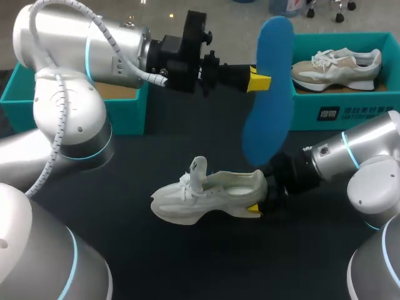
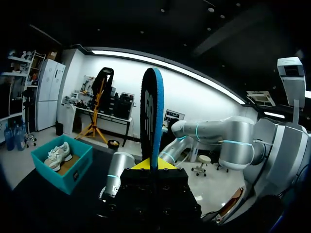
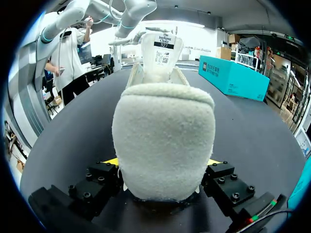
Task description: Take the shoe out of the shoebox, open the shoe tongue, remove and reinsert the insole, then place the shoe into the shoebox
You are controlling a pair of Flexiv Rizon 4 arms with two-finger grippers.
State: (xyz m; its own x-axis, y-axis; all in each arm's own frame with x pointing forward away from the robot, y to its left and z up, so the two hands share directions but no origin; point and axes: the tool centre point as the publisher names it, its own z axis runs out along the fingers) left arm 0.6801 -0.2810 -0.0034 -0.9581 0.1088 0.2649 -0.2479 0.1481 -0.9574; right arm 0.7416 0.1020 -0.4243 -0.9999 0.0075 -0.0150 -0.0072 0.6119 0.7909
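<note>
White shoe (image 1: 209,197) lies crosswise, toe pointing left.

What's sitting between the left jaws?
The blue insole, clamped edge-on between the yellow tips of the left gripper. It shows most clearly in the left wrist view, and the head view shows the same grip.

Middle of bench (image 1: 187,262): shoe (image 1: 209,197) on its sole, toe to the left, heel clamped between fingers of right tool (image 1: 257,201). Above and behind it, insole (image 1: 270,94) stands on end, pinched by left tool (image 1: 258,80). Back right: shoebox (image 1: 350,112), second shoe (image 1: 337,65) inside. Back left: another box (image 1: 128,112).
</note>
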